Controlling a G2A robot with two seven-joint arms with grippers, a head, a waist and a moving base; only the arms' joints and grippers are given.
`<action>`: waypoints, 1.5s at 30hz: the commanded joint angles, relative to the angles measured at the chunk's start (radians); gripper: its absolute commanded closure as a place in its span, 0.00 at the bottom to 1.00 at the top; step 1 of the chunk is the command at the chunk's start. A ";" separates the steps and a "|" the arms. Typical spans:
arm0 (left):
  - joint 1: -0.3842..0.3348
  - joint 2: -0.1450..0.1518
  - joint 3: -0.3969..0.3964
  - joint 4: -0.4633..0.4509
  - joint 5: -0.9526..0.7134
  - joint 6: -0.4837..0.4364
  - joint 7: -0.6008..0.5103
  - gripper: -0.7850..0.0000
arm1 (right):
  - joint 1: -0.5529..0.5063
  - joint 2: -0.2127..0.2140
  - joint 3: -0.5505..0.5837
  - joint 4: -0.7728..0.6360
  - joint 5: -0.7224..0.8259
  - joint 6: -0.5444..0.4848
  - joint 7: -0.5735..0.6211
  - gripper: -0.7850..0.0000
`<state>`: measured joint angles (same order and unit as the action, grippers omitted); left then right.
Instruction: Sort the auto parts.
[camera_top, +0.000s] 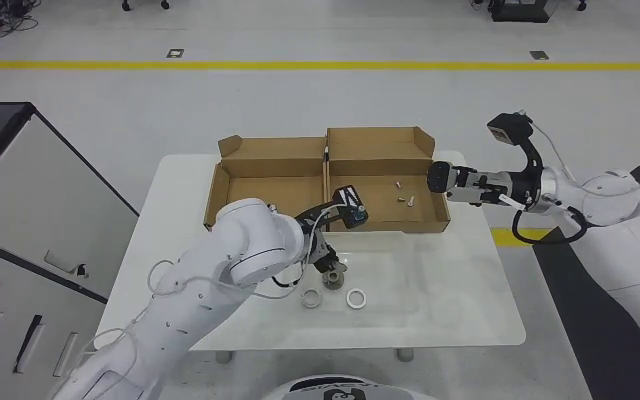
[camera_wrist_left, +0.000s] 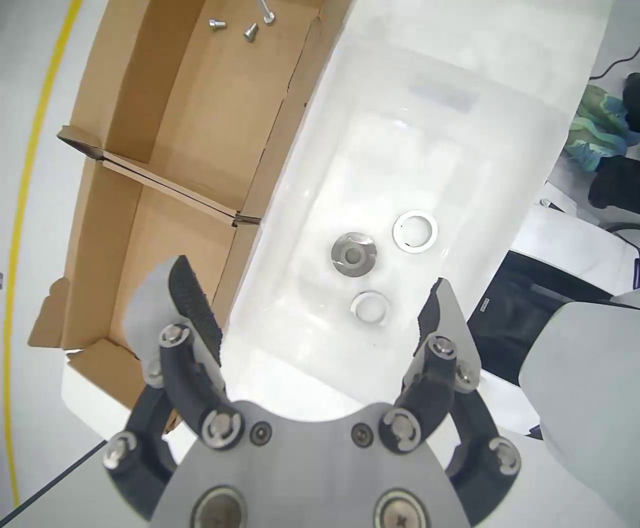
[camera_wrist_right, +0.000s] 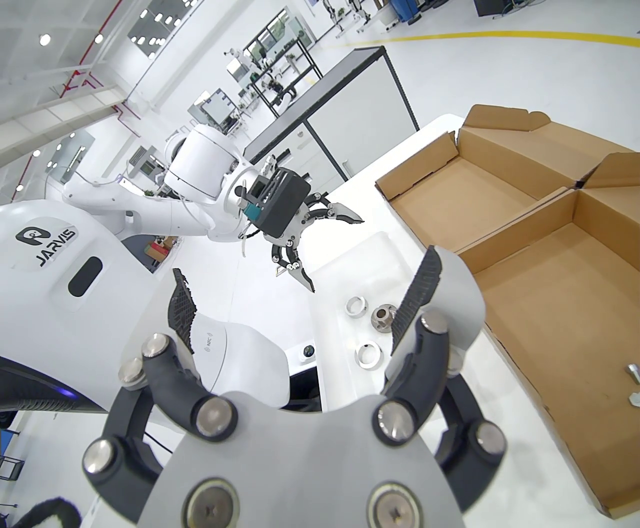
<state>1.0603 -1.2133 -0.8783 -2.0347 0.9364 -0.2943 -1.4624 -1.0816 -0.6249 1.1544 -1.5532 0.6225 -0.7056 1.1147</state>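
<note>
Three metal parts lie in a shallow white tray on the table: a flanged hub, a flat ring and a thicker ring. My left gripper hangs open just above them, nothing between its fingers; from above it sits over the hub. Several bolts lie in the right-hand cardboard box. The left-hand box holds nothing. My right gripper is open and empty, raised at the right box's outer edge. The right wrist view also shows the left gripper above the hub.
The two open boxes stand side by side along the table's back edge, flaps up. A grey cabinet stands off the table's left side. Bare table surface lies to the right of the parts.
</note>
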 joint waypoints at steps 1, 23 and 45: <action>0.000 0.000 0.000 0.000 -0.001 0.000 0.000 0.00 | 0.000 0.000 0.000 0.000 0.000 0.000 0.000 0.00; -0.230 -0.048 0.269 0.152 -0.221 -0.011 -0.053 0.00 | 0.000 0.000 0.000 0.000 0.000 0.000 0.000 0.00; -0.378 -0.135 0.464 0.361 -0.240 -0.012 -0.026 0.35 | 0.000 0.000 0.000 0.000 0.000 0.000 0.000 0.00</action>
<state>0.6834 -1.3482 -0.4133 -1.6769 0.6957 -0.3059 -1.4923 -1.0816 -0.6249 1.1544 -1.5532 0.6225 -0.7056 1.1147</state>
